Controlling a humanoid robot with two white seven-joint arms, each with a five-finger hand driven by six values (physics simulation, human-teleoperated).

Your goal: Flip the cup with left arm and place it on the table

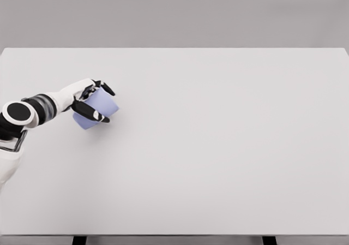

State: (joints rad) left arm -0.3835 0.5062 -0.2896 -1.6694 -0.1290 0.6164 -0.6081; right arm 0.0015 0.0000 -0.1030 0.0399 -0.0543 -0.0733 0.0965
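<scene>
**Left hand holding the tilted cup over the table's left side**

Head view. The small pale-blue plastic-looking cup [97, 109] is held in the white five-finger left hand [90, 100], whose arm enters from the picture's left edge. The cup sits over the left part of the wide white rectangular table [218, 147], well apart from every edge, and is tilted rather than upright; which end is the mouth cannot be told at this size. A faint shadow lies beneath it, but whether the cup touches the surface or hangs just above it cannot be settled.

Fingers. The dark-tipped fingers [92, 114] are curled around the cup's wall: 1 digit crosses the near side of the body, while others show at the far upper side, so the cup is pinched between opposing digits across its width. The right arm is not visible.

Handling, as a judgement. The cup is likely light, stiff and smooth-walled, hence prone to slipping or rolling if released while tilted. The side wall near mid-height seems the sound place to hold, leaving both ends free for turning. It should be set down only once its base is flat to the table.
</scene>
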